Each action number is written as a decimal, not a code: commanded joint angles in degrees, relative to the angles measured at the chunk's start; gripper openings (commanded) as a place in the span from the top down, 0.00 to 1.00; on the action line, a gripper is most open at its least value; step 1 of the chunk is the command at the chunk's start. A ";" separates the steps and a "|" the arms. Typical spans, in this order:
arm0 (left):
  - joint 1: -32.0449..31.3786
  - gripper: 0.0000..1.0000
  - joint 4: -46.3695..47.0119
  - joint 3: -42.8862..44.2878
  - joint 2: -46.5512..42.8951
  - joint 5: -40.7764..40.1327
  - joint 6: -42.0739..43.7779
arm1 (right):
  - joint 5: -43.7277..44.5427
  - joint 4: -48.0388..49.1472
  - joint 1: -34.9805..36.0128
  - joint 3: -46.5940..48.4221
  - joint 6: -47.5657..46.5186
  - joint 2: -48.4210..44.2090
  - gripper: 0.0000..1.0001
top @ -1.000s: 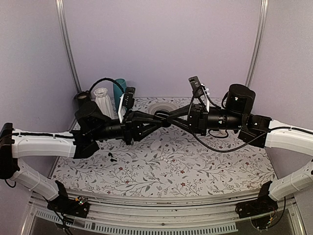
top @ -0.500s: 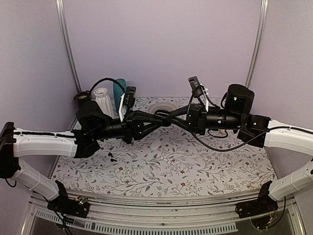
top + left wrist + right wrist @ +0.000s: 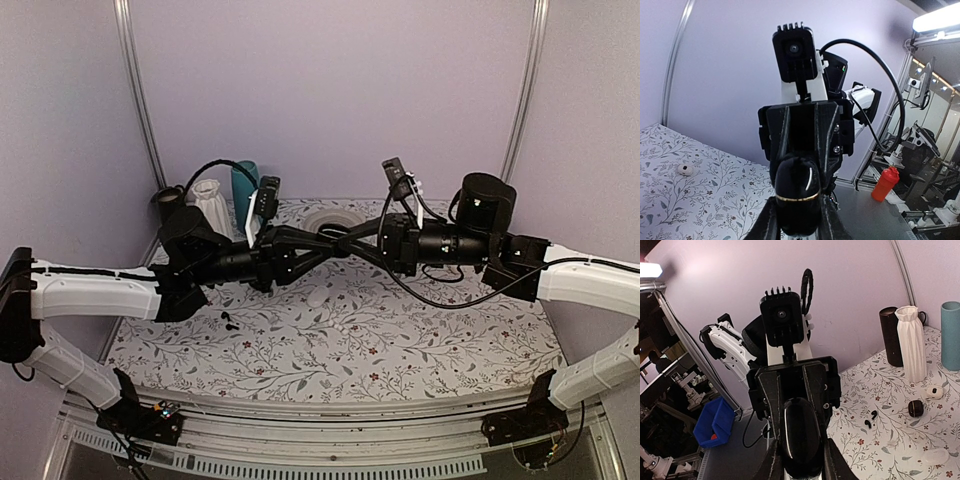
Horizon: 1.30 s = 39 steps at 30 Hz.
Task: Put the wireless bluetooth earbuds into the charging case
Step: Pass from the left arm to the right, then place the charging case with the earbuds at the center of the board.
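Note:
A glossy black charging case with a gold seam (image 3: 798, 192) is held in the air over the middle of the table (image 3: 341, 243). My left gripper (image 3: 797, 222) and my right gripper (image 3: 801, 462) meet nose to nose, each shut on the case (image 3: 801, 437). The case looks closed. Two tiny black earbuds (image 3: 870, 419) lie on the floral table to the left, also in the top view (image 3: 230, 320). A faint pale bud (image 3: 891, 444) lies near them.
A black cylinder (image 3: 890, 336), a white ribbed vase (image 3: 912, 342) and a teal cylinder (image 3: 951, 335) stand at the back left. A small white case (image 3: 934, 391), a small black case (image 3: 915, 408) and a pale case (image 3: 935, 456) lie on the table. A round white dish (image 3: 325, 218) sits at the back.
Both wrists have barely moved. The black case stays gripped between them.

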 commanded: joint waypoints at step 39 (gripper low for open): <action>4.92 0.04 -7.15 -0.92 -4.83 -12.07 3.71 | 11.15 -6.79 -30.56 -13.80 14.93 0.41 0.94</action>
